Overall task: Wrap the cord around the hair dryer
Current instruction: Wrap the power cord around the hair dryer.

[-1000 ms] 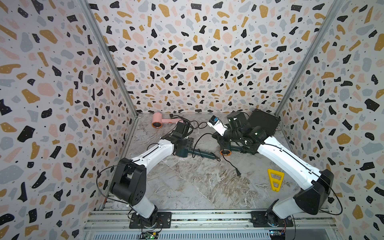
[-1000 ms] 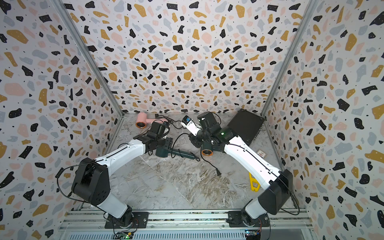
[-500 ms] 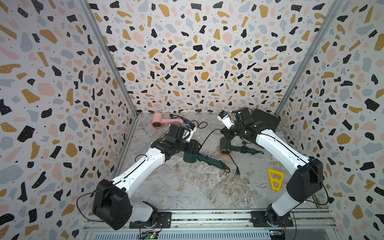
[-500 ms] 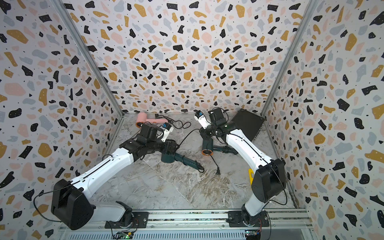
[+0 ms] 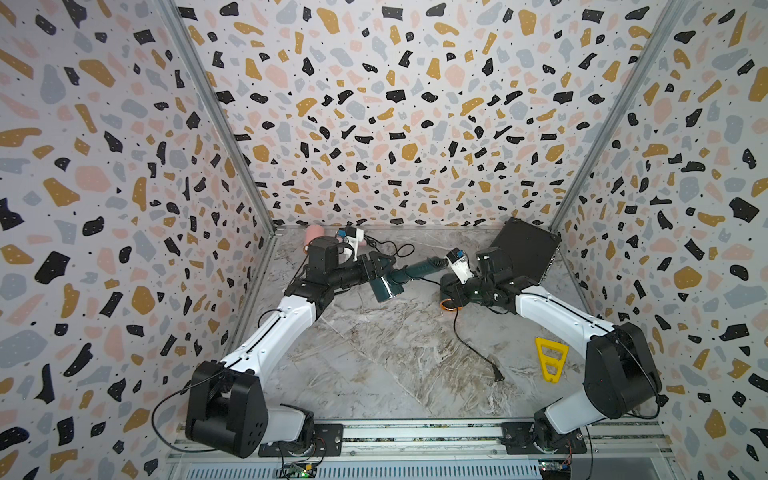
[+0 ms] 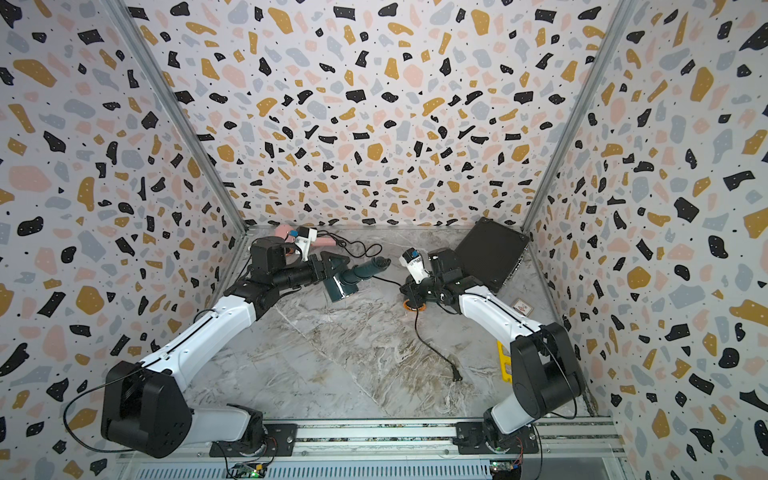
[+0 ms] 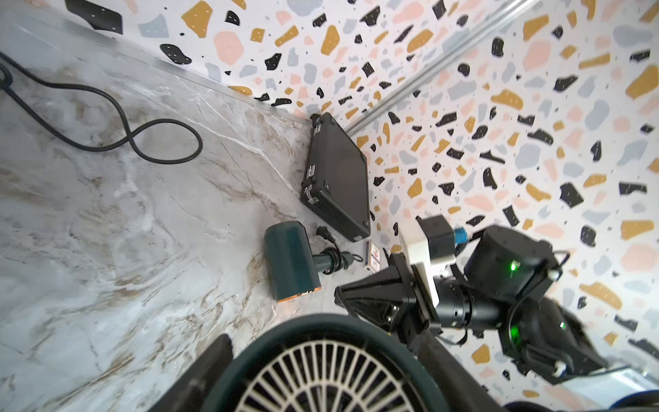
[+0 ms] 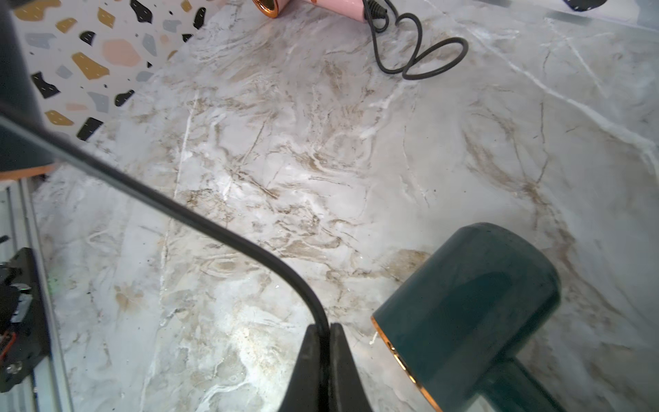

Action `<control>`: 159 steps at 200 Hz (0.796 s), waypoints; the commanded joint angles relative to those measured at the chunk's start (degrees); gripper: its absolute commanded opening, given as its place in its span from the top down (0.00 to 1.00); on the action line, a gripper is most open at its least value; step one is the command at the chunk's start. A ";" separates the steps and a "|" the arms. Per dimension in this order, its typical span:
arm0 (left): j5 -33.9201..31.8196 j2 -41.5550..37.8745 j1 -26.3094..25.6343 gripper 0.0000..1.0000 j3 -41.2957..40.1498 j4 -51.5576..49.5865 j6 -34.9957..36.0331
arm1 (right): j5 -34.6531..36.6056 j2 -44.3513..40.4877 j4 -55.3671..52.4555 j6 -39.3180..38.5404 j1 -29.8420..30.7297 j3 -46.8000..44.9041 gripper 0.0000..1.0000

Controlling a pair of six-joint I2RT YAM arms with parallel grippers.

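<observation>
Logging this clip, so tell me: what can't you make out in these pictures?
Pink hair dryer: top views, largely behind left wrist camera; right wrist view, cut by edge.
Tabletop green dryer: top views, mostly under right arm.
Small card: print too small.

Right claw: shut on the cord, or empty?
Shut on the cord. The right wrist view shows the right claw pinching the black cord, with its jaws closed against it.

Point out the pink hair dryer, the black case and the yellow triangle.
pink hair dryer (image 5: 313, 236): a top view, on its barrel.
black case (image 5: 524, 249): a top view, middle of its lid.
yellow triangle (image 5: 549, 376): a top view, its lower tip.
</observation>
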 commanded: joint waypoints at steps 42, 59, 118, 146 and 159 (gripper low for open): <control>-17.90 -0.13 3.65 1.00 4.82 -6.63 -4.72 | -9.71 -5.48 7.86 4.39 0.52 -10.99 1.00; -18.38 -0.11 3.25 1.00 8.69 -10.22 -1.43 | -12.44 -5.90 9.52 5.86 0.57 -13.34 1.00; -15.56 -1.90 2.50 1.00 20.96 -26.02 8.89 | -12.79 -4.55 15.11 9.60 0.57 -16.52 0.53; -13.56 -3.11 2.42 1.00 23.46 -29.42 10.26 | -12.00 -3.36 17.93 11.42 0.65 -18.58 0.42; -13.22 -3.45 2.41 1.00 24.33 -30.28 10.71 | -10.98 -3.05 17.95 11.15 0.99 -19.41 0.40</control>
